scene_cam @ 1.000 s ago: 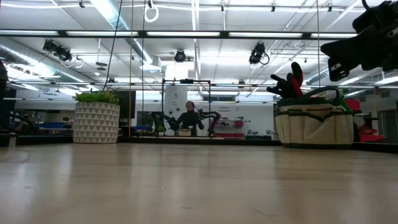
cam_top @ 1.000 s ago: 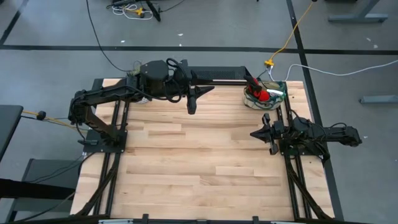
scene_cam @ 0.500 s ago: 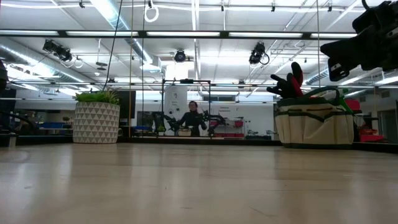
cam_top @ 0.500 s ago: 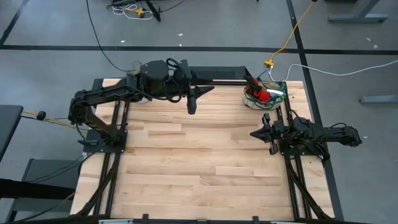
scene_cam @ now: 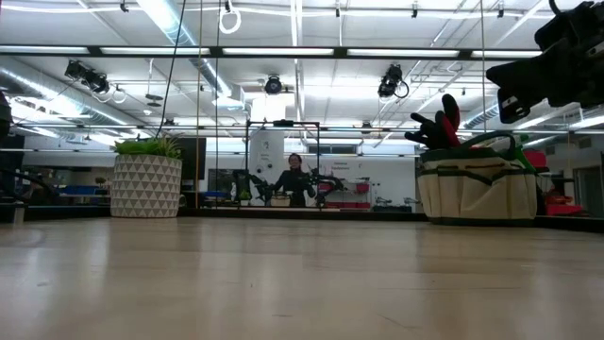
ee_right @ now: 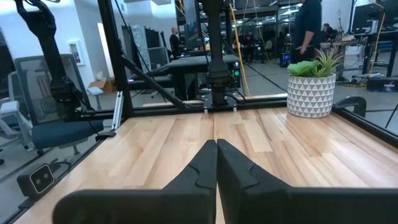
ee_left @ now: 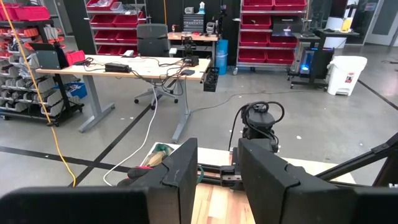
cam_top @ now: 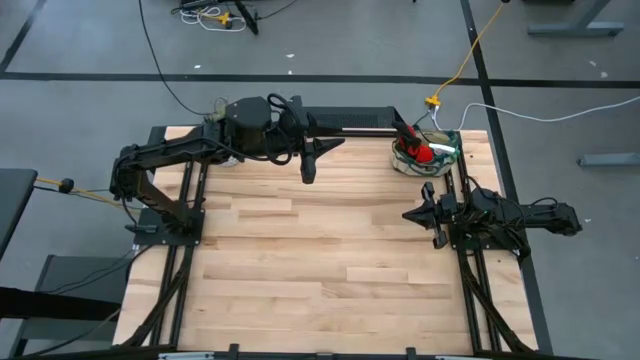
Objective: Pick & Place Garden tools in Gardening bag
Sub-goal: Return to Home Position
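The beige gardening bag (scene_cam: pixel 477 189) stands at the table's far right corner (cam_top: pixel 425 155). A black glove with a red cuff (scene_cam: pixel 439 123) sticks up out of its top, and more garden tools show inside it (ee_left: pixel 154 159). My left gripper (ee_left: pixel 217 149) hangs level above the table just left of the bag (cam_top: pixel 398 124). It is open, with nothing between its fingers. My right gripper (ee_right: pixel 216 146) rests shut at the table's right edge (cam_top: pixel 412 215), pointing toward the left.
A leafy plant in a white patterned pot (scene_cam: pixel 146 184) stands at the far left of the table (ee_right: pixel 311 93). The bare wooden top (cam_top: pixel 320 260) lies between the arms. A person (scene_cam: pixel 294 179) sits in the room behind the table.
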